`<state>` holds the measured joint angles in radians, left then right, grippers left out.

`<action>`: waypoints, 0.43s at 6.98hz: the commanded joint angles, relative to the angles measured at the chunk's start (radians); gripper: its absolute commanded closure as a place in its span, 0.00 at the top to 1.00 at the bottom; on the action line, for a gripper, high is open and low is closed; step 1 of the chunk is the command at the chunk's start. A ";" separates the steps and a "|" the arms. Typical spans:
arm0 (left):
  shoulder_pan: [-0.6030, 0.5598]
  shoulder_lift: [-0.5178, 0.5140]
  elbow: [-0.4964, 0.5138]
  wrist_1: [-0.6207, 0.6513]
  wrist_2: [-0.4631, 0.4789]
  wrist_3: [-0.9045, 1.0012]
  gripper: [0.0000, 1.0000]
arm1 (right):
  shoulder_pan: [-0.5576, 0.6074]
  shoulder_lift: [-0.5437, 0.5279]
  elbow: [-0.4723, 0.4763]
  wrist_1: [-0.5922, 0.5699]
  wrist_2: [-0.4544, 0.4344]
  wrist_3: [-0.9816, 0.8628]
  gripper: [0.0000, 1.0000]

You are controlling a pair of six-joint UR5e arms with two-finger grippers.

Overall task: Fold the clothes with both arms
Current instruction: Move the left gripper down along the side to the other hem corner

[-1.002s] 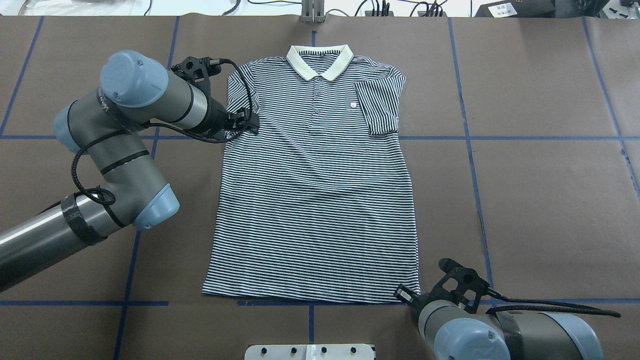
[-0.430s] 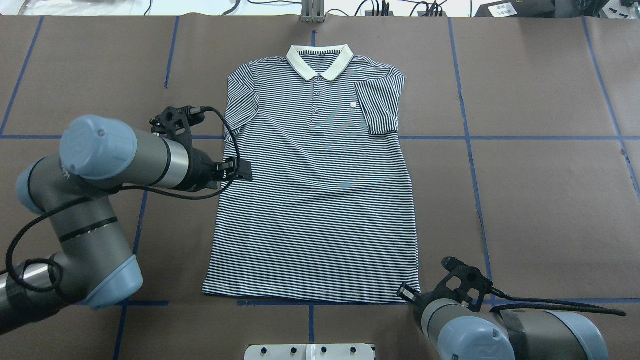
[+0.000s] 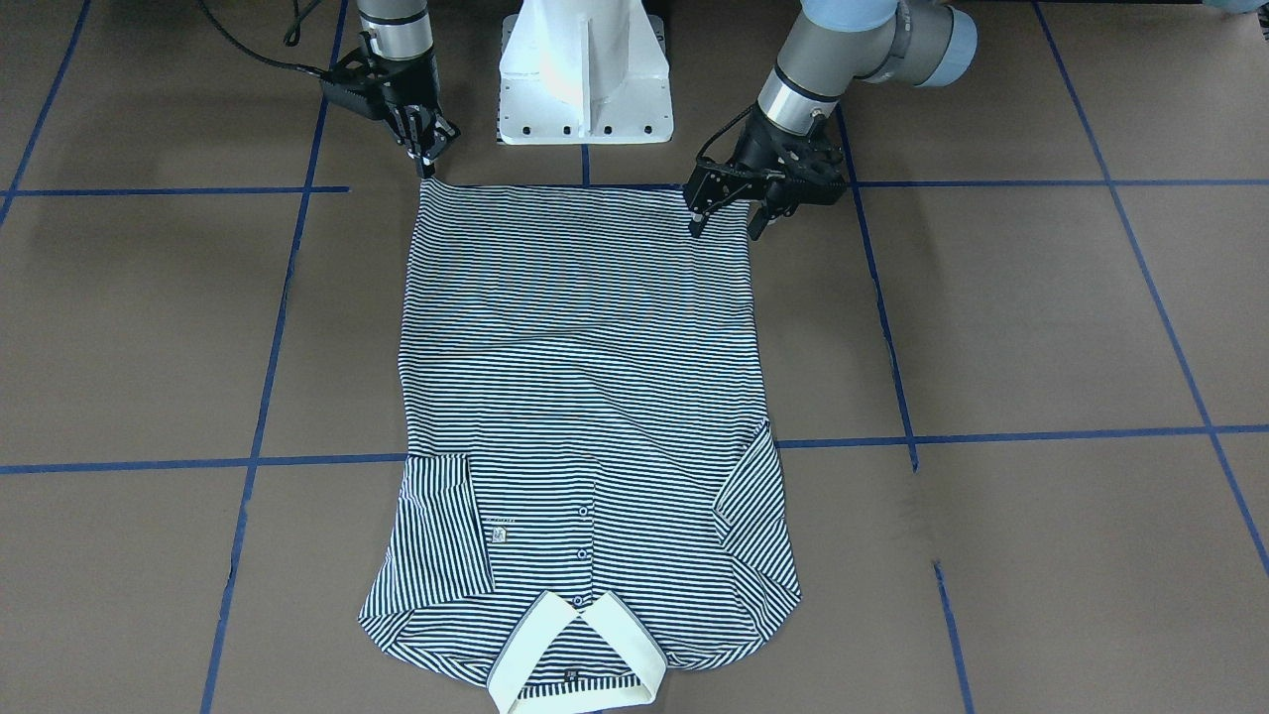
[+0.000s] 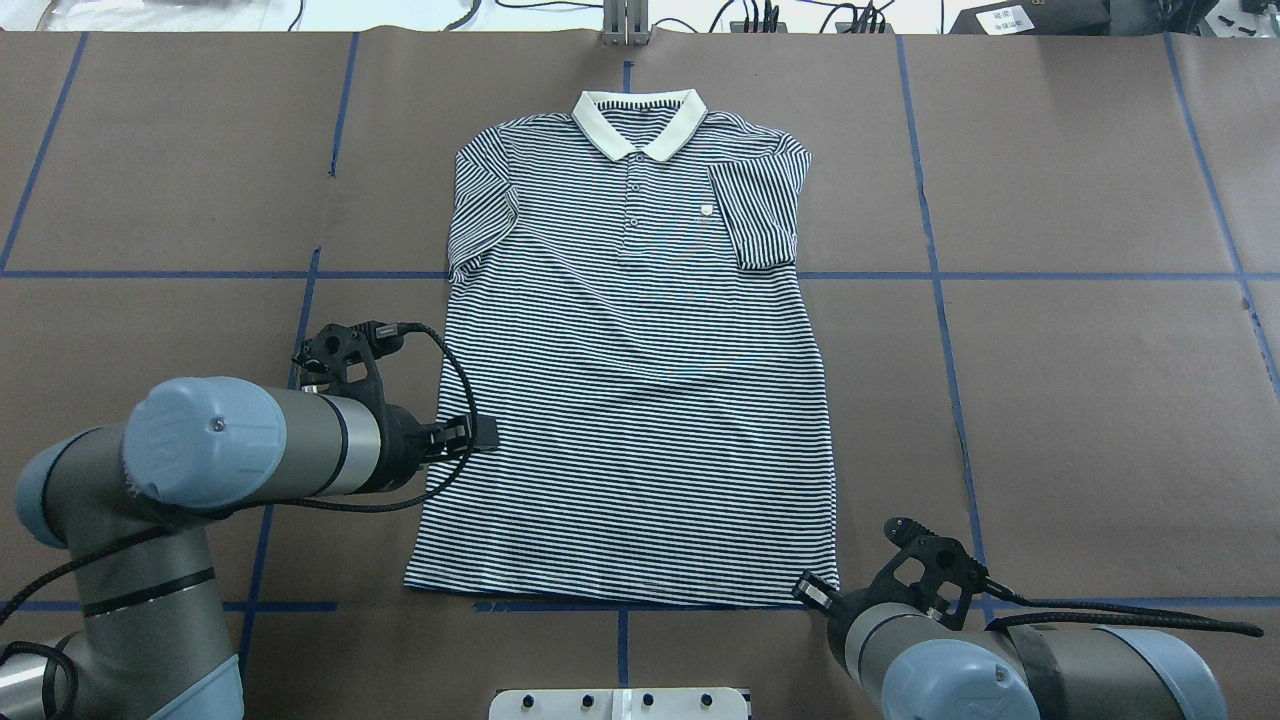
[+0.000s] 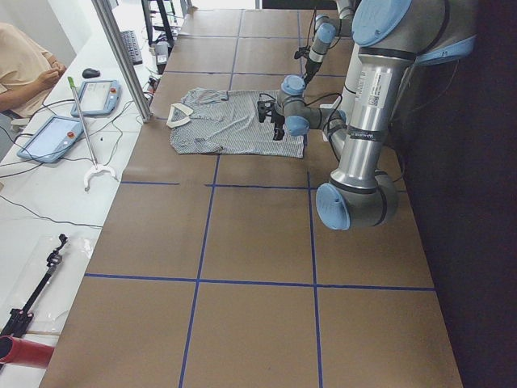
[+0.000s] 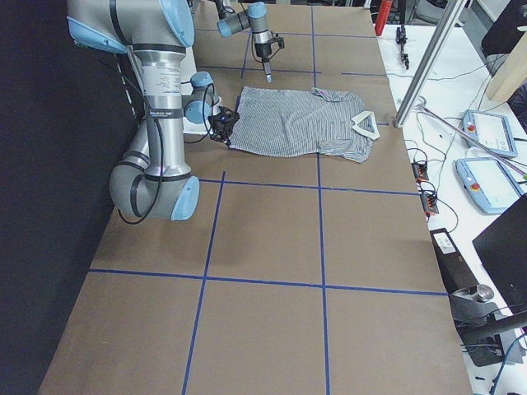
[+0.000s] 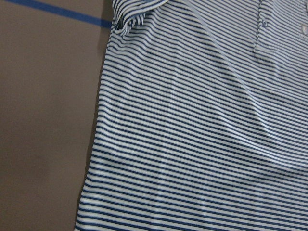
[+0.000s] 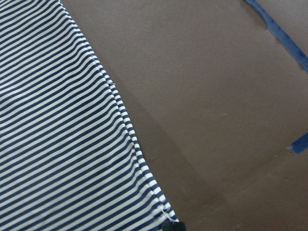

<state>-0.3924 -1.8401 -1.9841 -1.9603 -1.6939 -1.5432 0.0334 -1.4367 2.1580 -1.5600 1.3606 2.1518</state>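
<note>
Since a second ago my left gripper (image 4: 483, 434) has swung from the sleeve down the polo shirt's (image 4: 640, 400) side toward the hem. The shirt lies flat mid-table. From the front, its fingers (image 3: 697, 218) stand apart above one hem corner, touching nothing. The right gripper (image 3: 426, 164) sits at the other corner, and I cannot tell its grip. If the left comes down off the edge, I'd pinch bare table (image 3: 1041, 327) and skew the fold.

One short-sleeved polo shirt of thin navy-and-white stripes (image 4: 640, 400) is counted on the single brown worktop (image 4: 1100, 400). Two silver-grey jointed arms are counted, the left arm (image 4: 300, 455) and the right arm (image 4: 1080, 665). Each carries one black two-finger gripper: the left gripper (image 3: 725, 230) and the right gripper (image 3: 427, 167). One white pedestal base (image 3: 585, 69) is counted.
</note>
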 commanded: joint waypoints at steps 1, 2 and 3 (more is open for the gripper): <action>0.040 0.009 -0.007 0.037 0.034 -0.026 0.89 | -0.003 -0.007 0.003 0.000 0.000 0.000 0.00; 0.052 0.007 -0.009 0.066 0.034 -0.053 0.89 | -0.003 -0.007 0.003 0.000 0.000 0.000 0.00; 0.066 0.007 -0.009 0.078 0.036 -0.061 0.89 | -0.003 -0.007 0.002 0.000 0.000 0.000 0.00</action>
<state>-0.3431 -1.8334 -1.9919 -1.9030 -1.6608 -1.5886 0.0308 -1.4427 2.1608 -1.5601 1.3606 2.1521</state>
